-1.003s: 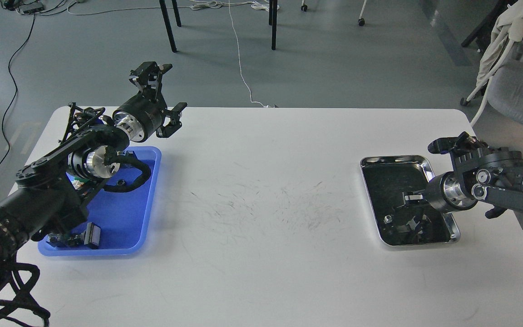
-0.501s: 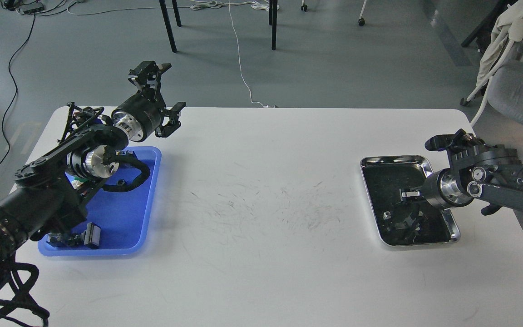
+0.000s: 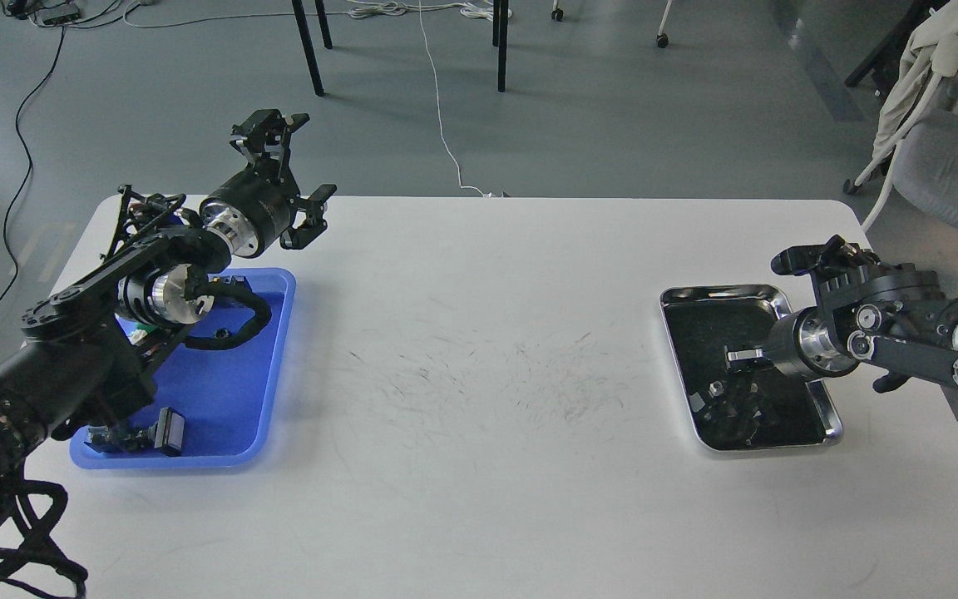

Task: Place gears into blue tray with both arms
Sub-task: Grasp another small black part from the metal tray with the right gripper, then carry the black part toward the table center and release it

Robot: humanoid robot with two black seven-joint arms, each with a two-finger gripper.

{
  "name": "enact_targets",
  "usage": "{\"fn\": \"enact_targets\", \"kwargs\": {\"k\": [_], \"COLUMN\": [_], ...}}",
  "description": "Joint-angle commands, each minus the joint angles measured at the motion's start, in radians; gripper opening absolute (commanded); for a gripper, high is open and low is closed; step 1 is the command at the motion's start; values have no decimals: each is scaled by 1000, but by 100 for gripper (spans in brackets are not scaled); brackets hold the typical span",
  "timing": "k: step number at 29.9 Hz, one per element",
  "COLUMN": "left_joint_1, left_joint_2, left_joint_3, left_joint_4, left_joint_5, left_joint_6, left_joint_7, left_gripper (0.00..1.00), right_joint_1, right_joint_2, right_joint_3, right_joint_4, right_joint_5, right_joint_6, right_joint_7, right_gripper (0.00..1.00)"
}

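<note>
The blue tray (image 3: 273,378) lies at the table's left edge, partly under my left arm. A small dark ring, possibly a gear (image 3: 220,336), lies on the tray floor against the arm's cable sleeve. My left gripper (image 3: 296,175) hangs above the table just beyond the tray's far corner, open and holding nothing. My right gripper (image 3: 738,378) points down into the steel tray (image 3: 720,291) at the right. It is dark against the dark bottom, so its fingers cannot be told apart. A tiny pale-centred piece (image 3: 716,388) shows beside it. I cannot tell if that piece is a gear.
Black blocky parts (image 3: 150,434) sit in the blue tray's near corner. The white table (image 3: 479,416) carries faint scuff marks in the middle. Chair legs and cables stand on the floor behind, and a grey chair (image 3: 953,175) is at the far right.
My right gripper has moved a little and nearly closed over the steel tray. My left arm has drifted slightly left, with its gripper still open.
</note>
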Motion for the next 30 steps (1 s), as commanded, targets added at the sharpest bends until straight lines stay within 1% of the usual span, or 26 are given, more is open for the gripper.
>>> {"fn": "enact_targets", "kwargs": {"k": [1, 3, 7, 8, 10, 12, 16, 20, 25, 27, 30], "left_joint_1": [2, 2, 2, 2, 2, 0, -5, -5, -5, -5, -5], "left_joint_2": [2, 2, 2, 2, 2, 2, 4, 4, 12, 19, 21], "left_joint_3": [0, 0, 0, -1, -1, -1, -3, -3, -6, -8, -9], "left_joint_4": [0, 0, 2, 2, 2, 3, 3, 3, 3, 3, 3], "left_joint_5": [0, 0, 0, 0, 0, 0, 0, 0, 0, -2, -2], "left_joint_6": [0, 0, 0, 0, 0, -2, -2, -2, -2, -2, -2], "left_joint_7": [0, 0, 0, -1, -2, -2, -15, -21, -23, -23, -23], "left_gripper": [98, 97, 97, 98, 97, 97, 98, 97, 98, 98, 97], "right_joint_1": [44, 82, 156, 167, 173, 174, 167, 135, 56, 39, 32], "right_joint_2": [1, 6, 52, 78, 136, 208, 370, 573, 573, 573, 573], "right_joint_3": [4, 4, 12, 24, 46, 69, 103, 132, 167, 178, 179], "right_joint_4": [18, 38, 53, 47, 40, 30, -32, -130, -215, -191, -108], "right_joint_5": [40, 63, 164, 195, 236, 282, 391, 446, 448, 451, 468], "right_joint_6": [1, 1, -14, -55, -133, -173, -186, -207, -239, -258, -264], "right_joint_7": [0, 0, 8, 11, 17, 29, 31, 32, 31, 31, 31], "right_gripper": [7, 7, 6, 4, 4, 4, 4, 4, 4, 5, 5]}}
